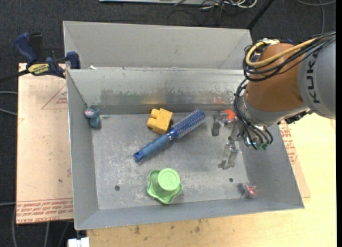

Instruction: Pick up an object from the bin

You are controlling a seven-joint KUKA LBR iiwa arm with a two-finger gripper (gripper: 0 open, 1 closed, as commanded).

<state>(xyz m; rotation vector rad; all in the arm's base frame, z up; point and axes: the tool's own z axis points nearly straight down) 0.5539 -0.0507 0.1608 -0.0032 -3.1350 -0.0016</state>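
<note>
My gripper (223, 143) hangs over the right part of the bin floor. One metal finger (216, 127) is toward the back wall and the other (229, 158) toward the front. They stand apart, open, with bare floor between them. A blue hairbrush (170, 136) lies diagonally just left of the gripper, its bristled head pointing at the far finger. A yellow block (160, 120) touches the brush on its far side. A small orange-red thing (230, 115) shows by the back wall just behind the gripper, partly hidden by the arm.
A green lobed lid (164, 185) sits near the front wall, left of the gripper. A small pink piece (249, 190) lies in the front right corner. A little grey-blue thing (93, 116) stands in the far left corner. The arm's orange cover overhangs the right wall.
</note>
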